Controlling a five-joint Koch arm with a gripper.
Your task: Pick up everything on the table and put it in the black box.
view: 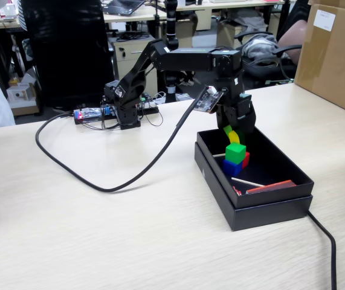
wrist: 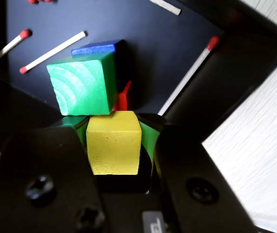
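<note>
A: Why is the gripper (wrist: pixel 114 145) poised over the box (view: pixel 269 208)?

B: It carries a yellow cube (wrist: pixel 114 142); the jaws are closed on it from either side, green pads (wrist: pixel 148 138) against its flanks; I'd judge it means to drop the cube inside, since it hangs right above the other cubes.

A: And what is already in there?

B: A green cube (wrist: pixel 82 82) sits atop a blue one (wrist: pixel 97 48), with a red piece (wrist: pixel 123 98) wedged beside them; matches (wrist: pixel 189 75) lie scattered on the box floor; in the fixed view a red slab (view: pixel 272 186) leans at the near end.

A: Anything you can't make out?

B: Plenty; the blue cube is mostly hidden under the green one, and the red piece shows only a sliver, so its shape is unclear; the gripper body blocks the lower part of the wrist view; the table (view: pixel 69 235) looks clear of small things apart from a cable (view: pixel 99 181), though its edges are cut off.
</note>
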